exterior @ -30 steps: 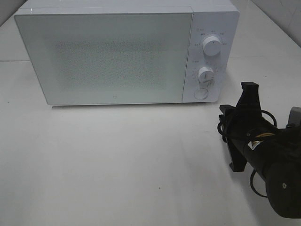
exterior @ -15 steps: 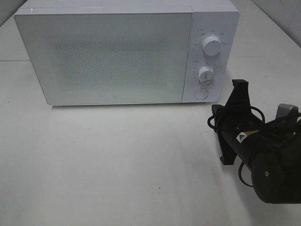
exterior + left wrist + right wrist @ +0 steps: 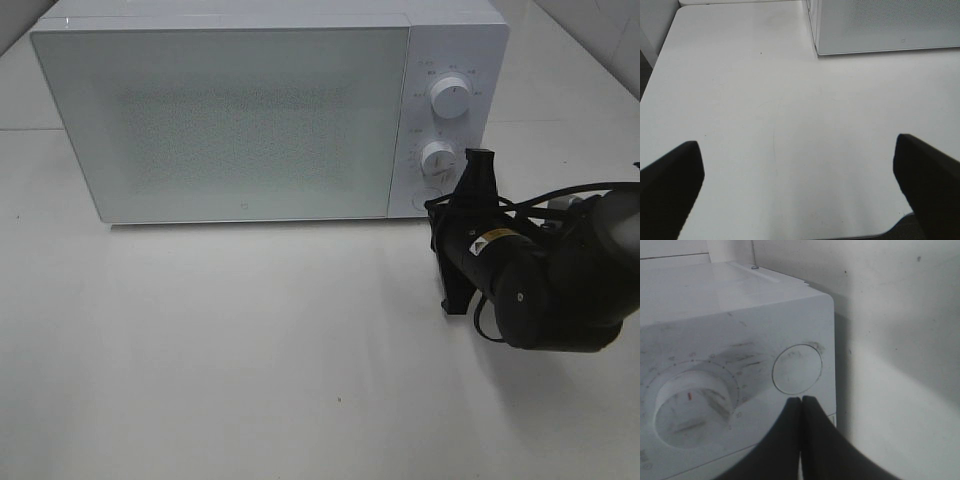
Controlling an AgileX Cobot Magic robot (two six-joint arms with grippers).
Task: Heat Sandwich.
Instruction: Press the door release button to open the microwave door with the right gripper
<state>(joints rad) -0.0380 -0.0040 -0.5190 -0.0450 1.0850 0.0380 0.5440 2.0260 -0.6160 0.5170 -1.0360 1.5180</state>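
Right gripper [image 3: 801,400] is pinched fully together with nothing in it, tips at the rim of the round button [image 3: 797,368] on the microwave [image 3: 250,110] panel; contact unclear. Closed fingers make a poker, I'd guess to pop the door, which is closed. Left gripper [image 3: 796,141] is spread wide and empty over the tabletop [image 3: 250,340], parked clear. Sandwich is in no view; maybe behind the frosted door, can't tell. The right wrist view shows tips and button; the high view has the arm over them and misses the left gripper.
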